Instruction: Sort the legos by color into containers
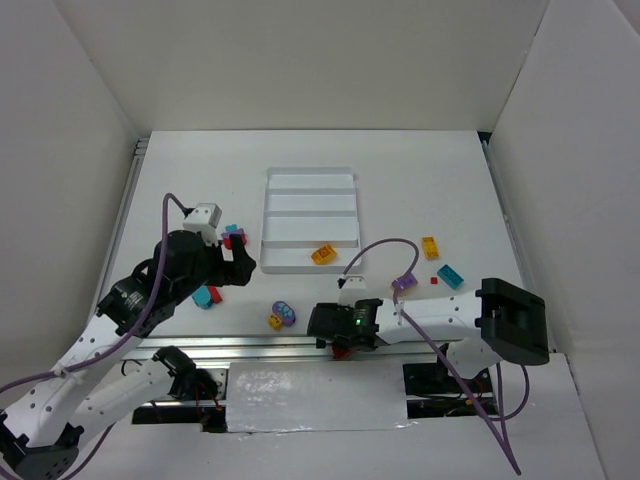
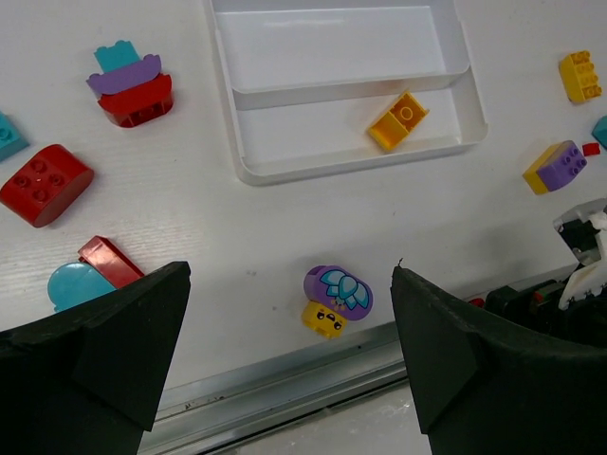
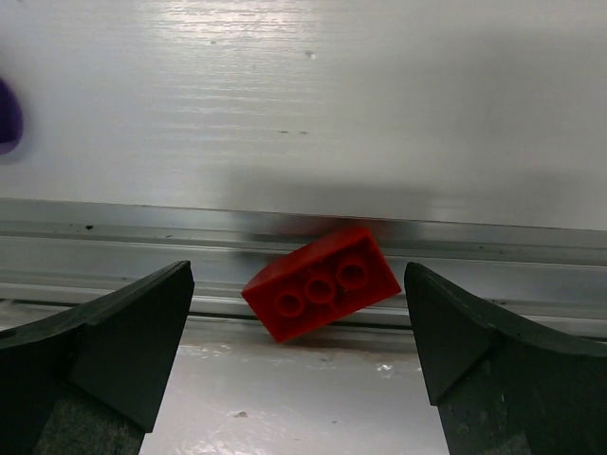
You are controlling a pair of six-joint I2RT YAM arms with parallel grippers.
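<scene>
Right gripper [image 3: 299, 280]: jaws wide open, holding nothing. The red brick [image 3: 321, 296] lies at frame centre, between my two fingers [image 3: 95, 351], nearer the right one and clamped by neither. It rests on the metal rail [image 3: 114, 237] along the edge of the table [image 3: 379, 95]. Its hollow underside faces the camera, and its long axis runs from lower left to upper right.

Left gripper [image 2: 289, 284]: jaws wide open, empty. A purple-and-yellow piece [image 2: 337, 299] lies between my fingers at lower centre. The white tray [image 2: 285, 171], upper centre, holds one yellow-orange brick [image 2: 398, 120] in its lowest compartment.
</scene>
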